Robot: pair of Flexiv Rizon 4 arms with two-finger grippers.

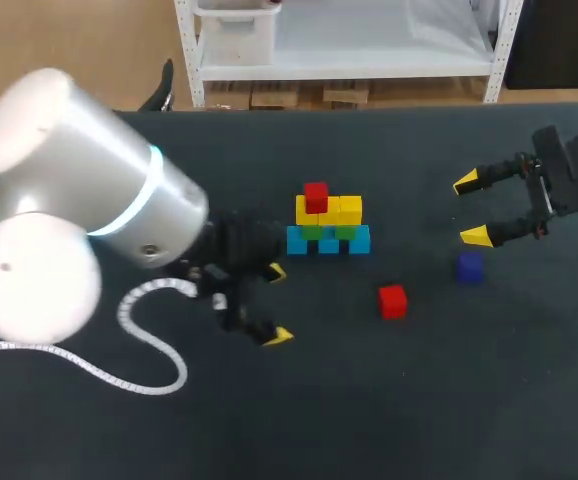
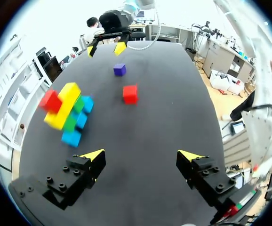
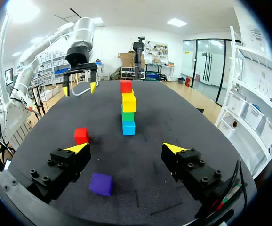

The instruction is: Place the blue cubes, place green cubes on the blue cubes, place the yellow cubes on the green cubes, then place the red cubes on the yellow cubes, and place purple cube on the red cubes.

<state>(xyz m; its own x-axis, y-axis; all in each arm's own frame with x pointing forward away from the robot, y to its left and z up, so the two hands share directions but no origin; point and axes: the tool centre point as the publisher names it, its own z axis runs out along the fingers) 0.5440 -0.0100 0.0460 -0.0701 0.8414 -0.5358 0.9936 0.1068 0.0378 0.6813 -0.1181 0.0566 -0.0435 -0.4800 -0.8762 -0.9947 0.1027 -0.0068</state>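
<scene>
Cube stack (image 1: 328,222) — blue base, green, yellow, one red on top — is judged incomplete: a loose red cube (image 1: 392,300) and the purple cube (image 1: 470,267) lie apart from it on the right gripper's side, while left gripper (image 1: 279,303) and right gripper (image 1: 471,209) are held clear of it, fingers spread and empty, presumably awaiting the next pick.

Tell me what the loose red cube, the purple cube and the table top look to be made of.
The loose red cube has even matte colour, crisp edges and no visible grain. It could be painted wood or plastic; I cannot tell which. The purple cube has the same look and the same doubt. The table top is dark and matte with no glare and a few faint pale marks, so probably a mat or coated board.
</scene>
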